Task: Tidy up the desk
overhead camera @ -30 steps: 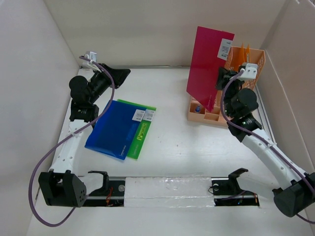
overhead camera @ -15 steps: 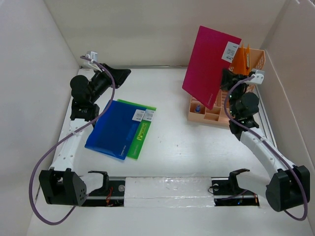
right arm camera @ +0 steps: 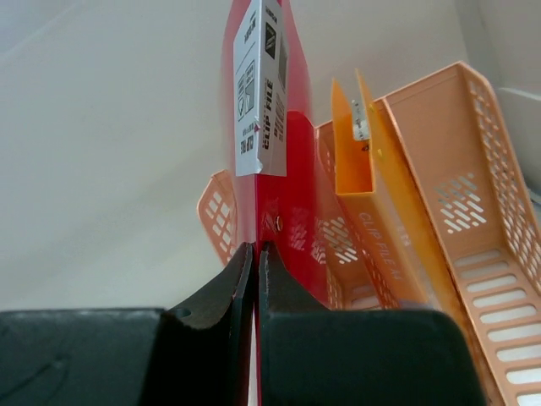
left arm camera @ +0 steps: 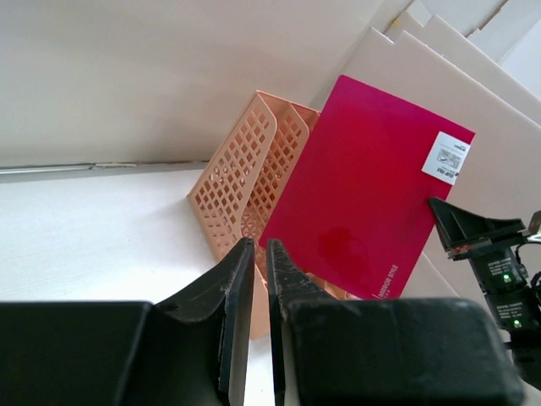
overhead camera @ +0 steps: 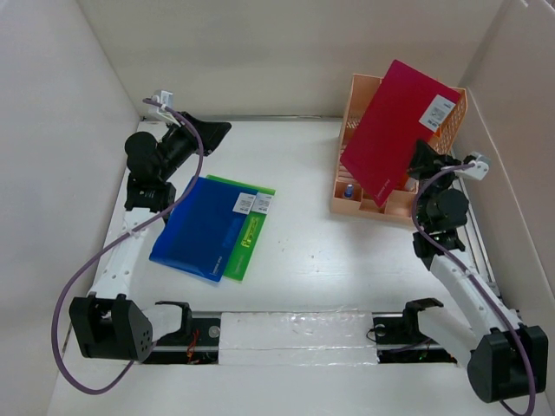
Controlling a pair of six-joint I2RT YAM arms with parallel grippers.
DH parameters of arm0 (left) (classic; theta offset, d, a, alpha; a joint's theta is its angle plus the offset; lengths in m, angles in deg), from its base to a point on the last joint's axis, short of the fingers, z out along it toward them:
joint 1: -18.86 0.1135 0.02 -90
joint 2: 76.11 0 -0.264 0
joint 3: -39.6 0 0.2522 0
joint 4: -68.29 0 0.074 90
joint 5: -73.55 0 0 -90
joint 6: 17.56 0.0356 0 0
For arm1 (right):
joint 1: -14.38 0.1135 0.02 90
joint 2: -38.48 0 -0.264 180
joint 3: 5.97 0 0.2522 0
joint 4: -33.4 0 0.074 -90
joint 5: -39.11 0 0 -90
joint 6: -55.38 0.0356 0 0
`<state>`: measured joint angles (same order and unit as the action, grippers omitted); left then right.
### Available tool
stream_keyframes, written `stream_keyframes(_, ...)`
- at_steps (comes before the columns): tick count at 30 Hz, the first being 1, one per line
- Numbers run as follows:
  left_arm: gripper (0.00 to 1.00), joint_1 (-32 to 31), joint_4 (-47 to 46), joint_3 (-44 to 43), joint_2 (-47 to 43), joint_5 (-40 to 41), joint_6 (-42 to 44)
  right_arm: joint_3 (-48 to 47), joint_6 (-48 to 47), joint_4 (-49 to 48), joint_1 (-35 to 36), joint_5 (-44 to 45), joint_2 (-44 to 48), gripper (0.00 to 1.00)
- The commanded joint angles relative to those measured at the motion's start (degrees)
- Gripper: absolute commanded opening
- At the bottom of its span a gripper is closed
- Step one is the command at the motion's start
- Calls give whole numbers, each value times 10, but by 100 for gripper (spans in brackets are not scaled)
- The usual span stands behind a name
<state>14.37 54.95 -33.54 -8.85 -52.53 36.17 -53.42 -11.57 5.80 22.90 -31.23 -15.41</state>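
On the white desk a peach-orange file rack stands at the back right, with an orange clip file in one of its slots. My right gripper is shut on the lower edge of a red clip file, which it holds tilted over the rack. In the right wrist view my right gripper pinches the red clip file edge-on. A blue folder lies on a green folder at the left. My left gripper hovers slightly open and empty above the back left, facing the rack.
White walls enclose the desk on three sides. A metal rail with the arm bases runs along the near edge. A small blue item sits in the rack's front tray.
My right arm has swung right and down, carrying the red clip file from upright in front of the rack to tilted over it. The left arm has not moved.
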Motion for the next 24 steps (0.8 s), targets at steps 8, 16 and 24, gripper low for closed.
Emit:
stream_keyframes(8, 8, 1, -38, 4, -1, -19, -9, -2, 33, -6, -19, 113, 34, 0)
stream_keyframes(16, 8, 1, -38, 2, 5, -24, -12, 6, 29, -4, -19, 153, 26, 0)
stream_keyframes(24, 8, 1, -41, 3, 5, -28, -13, -8, -38, -24, -11, 166, 7, 0)
